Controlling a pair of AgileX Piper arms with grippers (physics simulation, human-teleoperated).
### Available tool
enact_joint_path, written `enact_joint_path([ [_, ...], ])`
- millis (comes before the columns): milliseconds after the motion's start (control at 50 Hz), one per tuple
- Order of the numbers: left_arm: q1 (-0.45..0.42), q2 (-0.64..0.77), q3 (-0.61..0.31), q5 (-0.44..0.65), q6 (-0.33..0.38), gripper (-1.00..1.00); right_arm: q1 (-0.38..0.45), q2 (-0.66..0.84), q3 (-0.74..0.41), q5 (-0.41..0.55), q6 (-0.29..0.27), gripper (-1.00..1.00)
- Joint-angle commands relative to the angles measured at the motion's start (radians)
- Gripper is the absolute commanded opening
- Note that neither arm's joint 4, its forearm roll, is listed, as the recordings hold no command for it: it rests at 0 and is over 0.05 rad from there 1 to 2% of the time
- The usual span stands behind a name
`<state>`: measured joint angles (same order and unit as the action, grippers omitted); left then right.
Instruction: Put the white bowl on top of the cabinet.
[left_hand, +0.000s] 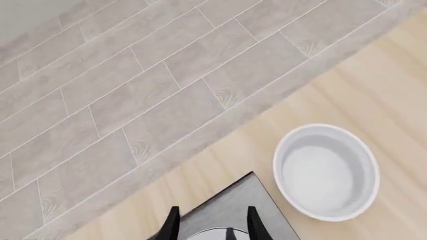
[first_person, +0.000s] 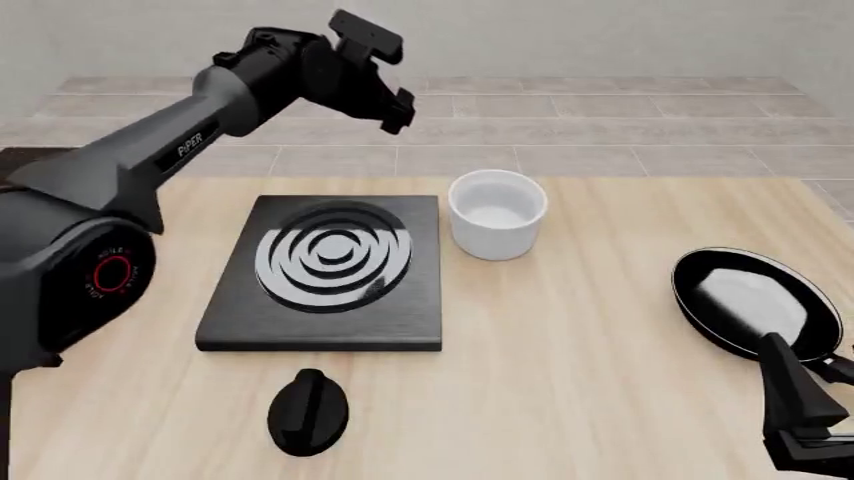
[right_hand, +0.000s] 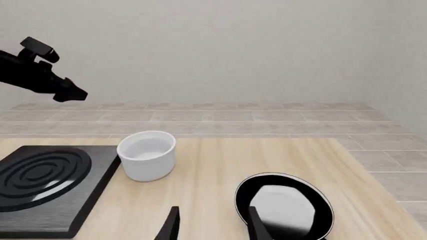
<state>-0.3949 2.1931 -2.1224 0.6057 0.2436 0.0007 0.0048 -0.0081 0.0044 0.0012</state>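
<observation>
right gripper (first_person: 814, 425) cut off at frame edge, fingers' gap unclear

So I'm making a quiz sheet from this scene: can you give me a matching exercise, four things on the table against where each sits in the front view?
Things:
1. bowl
2. stove plate
3. pan
4. knob

Places, front view:
A. near edge, in front of the stove plate
B. far right, by the right gripper
C. middle left, flat on the table
D. just right of the stove plate's far corner

Pairs: 1-D, 2-C, 3-B, 4-A
</observation>
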Motion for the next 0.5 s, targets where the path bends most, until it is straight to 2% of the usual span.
enact_joint_path([
  [20,0.003,0.106,-0.140,0.057,0.011,1.00,0.000,0.000,0.000,0.000,0.000,1.00],
  [320,-0.016,0.217,-0.257,0.089,0.015,1.00,0.000,0.000,0.000,0.000,0.000,1.00],
  [500,-0.028,0.302,-0.388,0.145,0.011,1.00,0.000,0.000,0.000,0.000,0.000,1.00],
])
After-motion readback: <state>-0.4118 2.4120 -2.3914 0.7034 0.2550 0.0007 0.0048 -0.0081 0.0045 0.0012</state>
